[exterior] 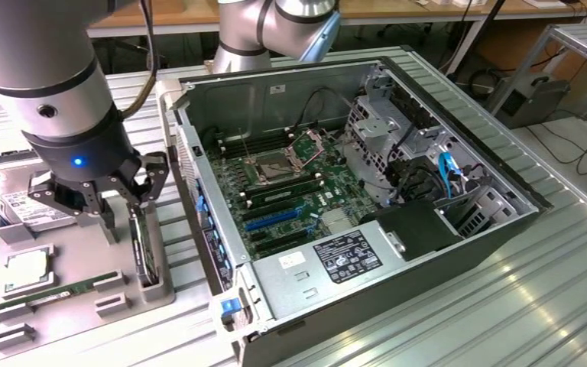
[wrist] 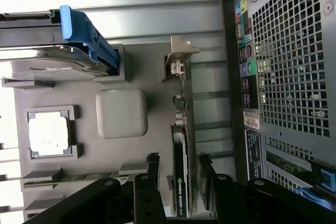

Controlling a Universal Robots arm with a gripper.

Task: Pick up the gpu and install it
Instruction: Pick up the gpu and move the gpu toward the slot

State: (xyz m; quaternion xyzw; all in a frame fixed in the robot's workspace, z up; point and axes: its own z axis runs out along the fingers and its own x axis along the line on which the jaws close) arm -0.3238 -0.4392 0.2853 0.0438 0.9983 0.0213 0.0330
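Exterior view — the gripper (exterior: 102,195) hangs at the left of the frame, over the grey tray (exterior: 74,256). In the wrist view its fingers (wrist: 153,163) are spread, one on each side of the gpu (wrist: 180,182), with gaps between. The gpu stands on edge in a tray slot, beside the open computer case (exterior: 263,95).

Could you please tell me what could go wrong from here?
The gripper has its jaws open astride the gpu, near the end away from its bracket, so a lift might tilt it. It stands slotted in the tray and might snag. The computer case is close beside; a swing could clip it.
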